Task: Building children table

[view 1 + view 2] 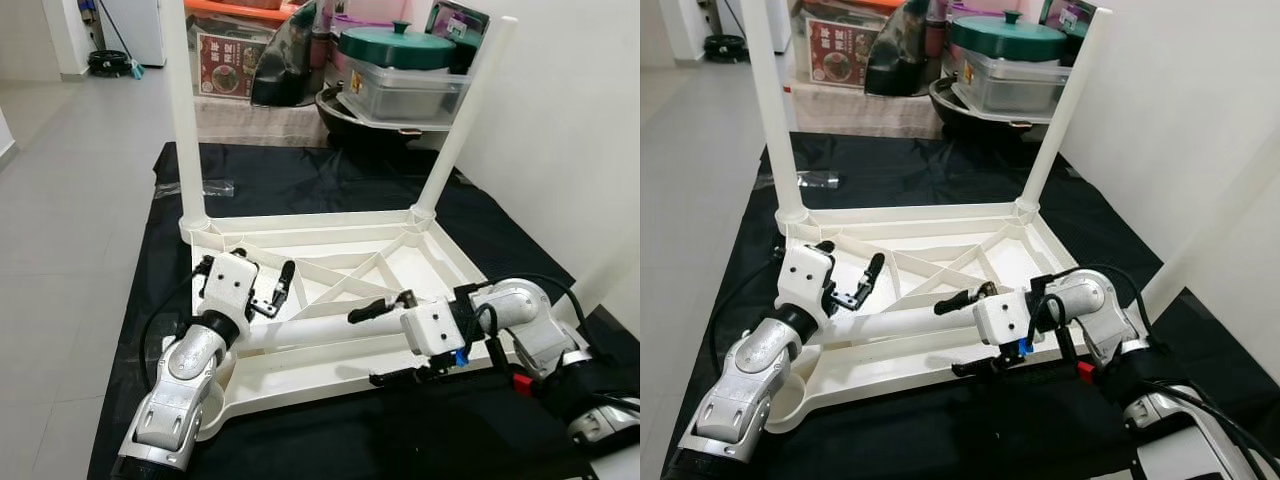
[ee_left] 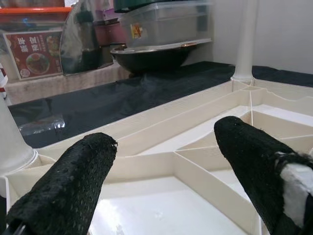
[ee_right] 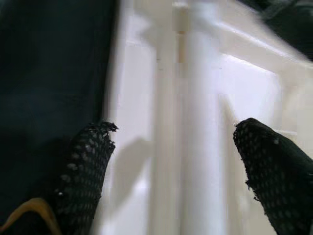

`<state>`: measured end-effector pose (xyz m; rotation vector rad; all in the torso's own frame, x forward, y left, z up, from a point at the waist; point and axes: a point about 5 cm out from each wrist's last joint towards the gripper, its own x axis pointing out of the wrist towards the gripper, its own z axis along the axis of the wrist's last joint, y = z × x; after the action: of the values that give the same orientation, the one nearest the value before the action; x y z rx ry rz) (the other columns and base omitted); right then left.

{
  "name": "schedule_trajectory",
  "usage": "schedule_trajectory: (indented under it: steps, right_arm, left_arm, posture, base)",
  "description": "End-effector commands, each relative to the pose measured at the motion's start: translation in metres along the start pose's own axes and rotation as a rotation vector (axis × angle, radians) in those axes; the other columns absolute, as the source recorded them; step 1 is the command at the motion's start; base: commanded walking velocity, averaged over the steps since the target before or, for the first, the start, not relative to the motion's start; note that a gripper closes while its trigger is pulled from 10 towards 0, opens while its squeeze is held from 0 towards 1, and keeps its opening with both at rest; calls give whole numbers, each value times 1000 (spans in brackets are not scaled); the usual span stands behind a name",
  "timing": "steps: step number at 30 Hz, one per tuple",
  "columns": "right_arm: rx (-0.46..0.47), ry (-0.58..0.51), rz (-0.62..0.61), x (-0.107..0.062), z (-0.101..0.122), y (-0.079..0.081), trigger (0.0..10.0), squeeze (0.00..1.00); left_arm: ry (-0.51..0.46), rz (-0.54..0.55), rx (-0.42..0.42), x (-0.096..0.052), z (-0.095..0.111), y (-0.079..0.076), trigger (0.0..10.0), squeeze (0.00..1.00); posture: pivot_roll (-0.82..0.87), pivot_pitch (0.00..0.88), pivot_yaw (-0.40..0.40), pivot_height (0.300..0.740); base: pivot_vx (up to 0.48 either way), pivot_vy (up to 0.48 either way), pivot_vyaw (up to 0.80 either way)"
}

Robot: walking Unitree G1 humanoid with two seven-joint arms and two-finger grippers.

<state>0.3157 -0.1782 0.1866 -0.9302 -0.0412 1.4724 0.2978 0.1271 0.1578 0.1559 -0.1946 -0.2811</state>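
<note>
The white table top lies upside down on a black cloth. Two white legs stand upright in its far corners. A loose white leg lies across the ribbed underside. My right gripper is open, one finger on each side of that leg's right end; in the right wrist view the leg runs between the fingers of the right gripper without touching them. My left gripper is open just above the underside near the leg's left end, holding nothing, and in its wrist view the left gripper faces the ribs.
Behind the cloth stand a green-lidded pot, a clear lidded box and a black pan. A small clear plastic bag lies on the cloth. A white wall closes the right side; tiled floor lies to the left.
</note>
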Motion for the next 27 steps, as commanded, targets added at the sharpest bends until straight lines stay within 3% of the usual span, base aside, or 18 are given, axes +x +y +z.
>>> schedule_trajectory:
  steps: [1, 2, 3, 6, 8, 14, 16, 17, 18, 19, 27]
  right_arm:
    - [7, -25, -78, -4, 5, -11, 10000, 1000]
    - [24, -41, -165, -1, 7, -20, 10000, 1000]
    - [24, -41, -165, -1, 7, -20, 10000, 1000]
    - [97, -58, -315, 10, 7, -34, 10000, 1000]
    - [97, -58, -315, 10, 7, -34, 10000, 1000]
    - [199, -45, -220, 40, 0, -18, 10000, 1000]
    - [279, -59, -143, 56, -4, -6, 10000, 1000]
    - [299, -62, -116, 61, -5, -2, 10000, 67]
    - [309, -64, -100, 64, -6, 0, 10000, 67]
    - [317, -61, -103, 66, -7, 0, 10000, 0]
    - [352, 2, -104, 81, -13, -9, 10000, 0]
  left_arm:
    - [-23, 9, -11, 1, 3, 0, 10000, 0]
    - [-36, 26, -15, 0, 5, 4, 10000, 0]
    - [-36, 26, -15, 0, 5, 4, 10000, 0]
    - [-54, 60, -17, -4, 8, 12, 10000, 0]
    - [-54, 60, -17, -4, 8, 12, 10000, 0]
    - [-48, 95, -5, -13, 7, 24, 10000, 0]
    - [-41, 108, 3, -16, 5, 28, 10000, 0]
    - [-38, 111, 4, -17, 5, 28, 10000, 0]
    - [-37, 112, 5, -18, 5, 28, 10000, 0]
    - [-36, 112, 5, -18, 5, 28, 10000, 0]
    - [-25, 101, 6, -17, 3, 25, 10000, 0]
  posture:
    - [50, 0, -135, 740]
    - [58, 0, -139, 740]
    - [58, 0, -139, 740]
    - [65, 0, -139, 740]
    - [65, 0, -139, 740]
    - [91, 0, -146, 740]
    - [102, 0, -151, 740]
    - [110, 0, -154, 740]
    - [110, 0, -154, 740]
    - [110, 0, -154, 740]
    - [119, 0, -157, 740]
  base:
    - [0, 0, 0]
    - [0, 0, 0]
    - [0, 0, 0]
    - [0, 0, 0]
    - [0, 0, 0]
    - [0, 0, 0]
    - [0, 0, 0]
    - [0, 0, 0]
    - [0, 0, 0]
    - [0, 0, 0]
    - [0, 0, 0]
